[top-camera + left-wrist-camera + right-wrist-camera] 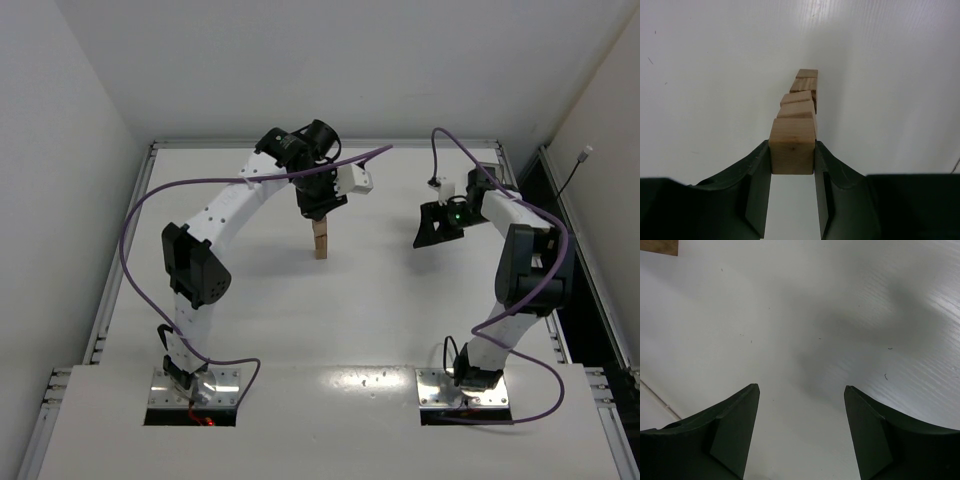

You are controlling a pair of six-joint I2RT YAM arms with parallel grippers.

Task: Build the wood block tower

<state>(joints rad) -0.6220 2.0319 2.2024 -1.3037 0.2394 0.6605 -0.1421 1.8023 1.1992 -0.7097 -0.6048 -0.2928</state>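
From the top external camera, the tower (320, 241) stands as a narrow tan column near the middle of the white counter (250, 320). The left gripper (320, 213) sits directly on its upper end, the arm arched over from the left. The right gripper (433, 228) hangs above the counter to the right of the tower, well apart from it, with its jaws spread.

In the left wrist view, the left gripper is closed on the top block (792, 149), a plain light-brown cube pinched on two opposite faces between the dark fingers (758, 184). The rest of the tower drops away below it, its blocks slightly twisted out of line with one another.

In the right wrist view, the jaws stand wide apart with nothing between them, only bare counter below. A sliver of tan wood (658, 246) shows at the upper left corner; which block it is cannot be told.
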